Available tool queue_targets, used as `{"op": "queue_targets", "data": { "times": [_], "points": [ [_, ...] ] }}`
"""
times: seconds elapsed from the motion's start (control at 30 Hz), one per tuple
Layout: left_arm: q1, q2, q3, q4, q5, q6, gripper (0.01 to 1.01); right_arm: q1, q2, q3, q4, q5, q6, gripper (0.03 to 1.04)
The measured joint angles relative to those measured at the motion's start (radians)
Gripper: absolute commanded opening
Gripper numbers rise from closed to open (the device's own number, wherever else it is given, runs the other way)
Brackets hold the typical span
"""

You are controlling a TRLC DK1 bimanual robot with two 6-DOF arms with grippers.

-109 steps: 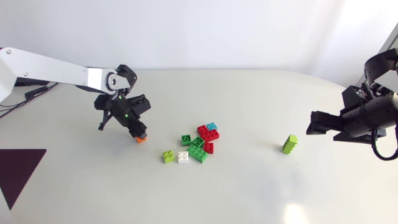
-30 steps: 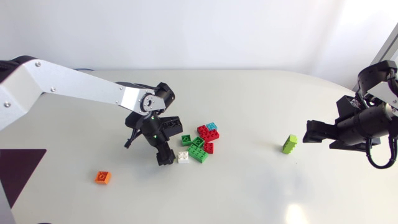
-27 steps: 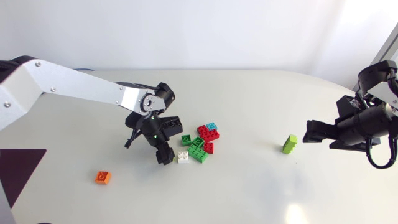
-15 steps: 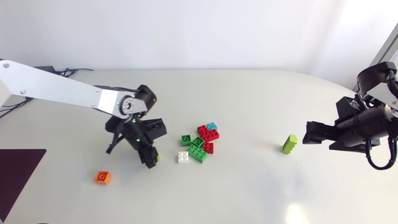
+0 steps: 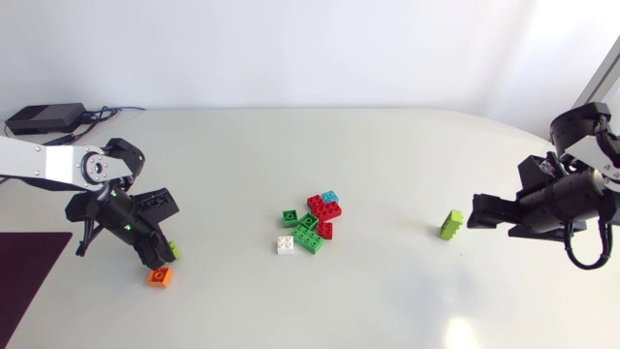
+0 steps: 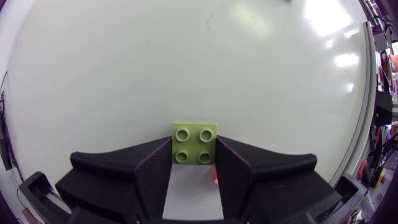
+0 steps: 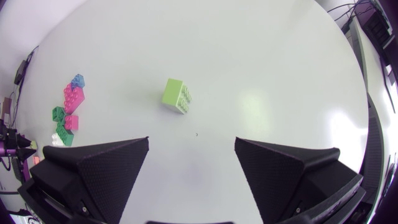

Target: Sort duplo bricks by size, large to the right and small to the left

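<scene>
My left gripper (image 5: 158, 254) is shut on a small lime-green square brick (image 5: 172, 250) at the table's left side, just above a small orange brick (image 5: 160, 277). In the left wrist view the lime brick (image 6: 194, 142) sits between the two fingers, studs facing the camera. A pile of green, red, blue and white bricks (image 5: 310, 223) lies in the middle. One large lime-green brick (image 5: 450, 225) stands to the right. My right gripper (image 5: 481, 211) hovers open just right of it, and the large lime brick (image 7: 176, 95) lies ahead of its wide-spread fingers.
A black box (image 5: 44, 118) with cables rests at the back left corner. The pile (image 7: 67, 112) shows far off to one side in the right wrist view. Bare tabletop (image 5: 387, 291) stretches between the pile and the large lime brick.
My left gripper shut on the small lime brick at the pile and carried it left to beside the orange brick. The right arm has hardly moved.
</scene>
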Motion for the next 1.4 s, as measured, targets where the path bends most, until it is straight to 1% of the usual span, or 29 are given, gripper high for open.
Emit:
{"op": "queue_targets", "data": {
  "times": [0.03,0.1,0.13,0.17,0.2,0.33,0.47,0.53,0.73,0.83,0.97,1.07,1.27,1.4],
  "points": [
    [-0.003,0.0,0.0,0.004,0.001,0.0,0.431,0.0,0.0,0.0,0.0,0.0,0.0,1.0],
    [-0.017,0.002,0.0,0.011,0.003,-0.001,0.733,0.0,0.0,-0.002,0.0,0.0,0.0,1.0],
    [-0.027,0.007,0.0,0.013,0.003,-0.002,0.861,0.0,-0.001,-0.002,0.0,0.0,0.0,1.0],
    [-0.039,0.014,0.0,0.016,0.003,-0.002,0.931,0.0,-0.001,-0.002,-0.001,0.0,0.0,1.0],
    [-0.052,0.021,0.0,0.017,0.004,-0.005,0.956,0.0,-0.001,-0.002,0.0,0.0,0.0,1.0],
    [-0.108,0.03,0.008,0.009,0.004,-0.016,0.962,-0.003,-0.001,-0.002,-0.001,0.0,0.0,1.0],
    [-0.189,0.03,0.097,-0.077,0.004,-0.035,0.962,-0.003,-0.001,-0.002,0.0,0.0,0.0,1.0],
    [-0.25,0.029,0.164,-0.11,0.018,-0.05,0.962,-0.003,-0.001,-0.002,0.0,0.0,0.0,1.0],
    [-0.47,0.044,0.329,-0.123,0.033,-0.091,0.961,-0.003,-0.001,-0.002,0.0,0.001,0.0,0.99],
    [-0.533,0.103,0.388,-0.142,0.034,-0.092,0.959,-0.005,0.0,-0.002,0.0,0.001,0.0,0.99],
    [-0.568,0.2,0.415,-0.183,0.032,-0.087,0.956,-0.012,0.015,-0.002,0.003,0.007,0.0,1.0],
    [-0.587,0.256,0.425,-0.19,0.016,-0.084,0.956,-0.012,0.034,-0.002,0.003,0.007,0.0,1.0],
    [-0.621,0.32,0.502,-0.19,0.006,-0.076,0.939,-0.014,0.039,-0.002,0.012,0.008,-0.001,0.99],
    [-0.629,0.355,0.554,-0.189,-0.005,-0.065,0.939,-0.021,0.049,-0.002,0.026,0.008,-0.001,0.99]
  ]
}}
